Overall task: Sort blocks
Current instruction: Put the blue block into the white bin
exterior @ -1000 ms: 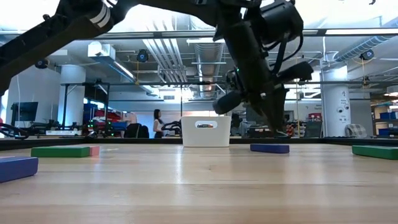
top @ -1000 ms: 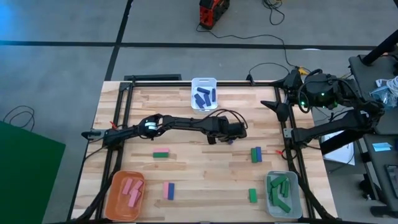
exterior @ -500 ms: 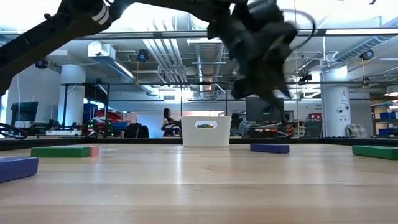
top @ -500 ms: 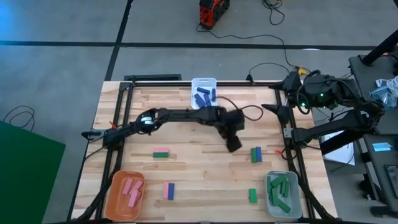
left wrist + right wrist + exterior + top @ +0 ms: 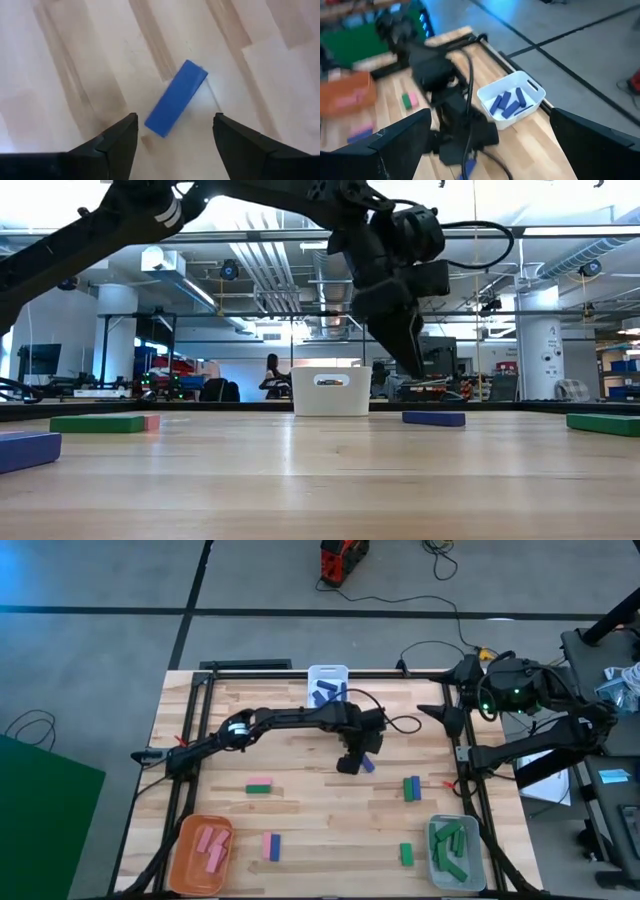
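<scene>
A dark blue block lies flat on the wooden table, also seen in the high view and the low view. My left gripper hovers open just above it, fingers pointing down, near the table's middle. The block shows between and beyond the fingertips, apart from them. My right gripper waits open at the far right edge. Other loose blocks lie on the table: green and pink, pink and blue, green and blue, green.
A white bin with blue blocks stands at the far edge. An orange bin with pink blocks is at the near left, a grey bin with green blocks at the near right. Bare wood lies around the blue block.
My left gripper has swung over the blue block, first toward the table's right and near side, then back toward the left, turning about and rising a little. The blue block has stayed where it lay.
</scene>
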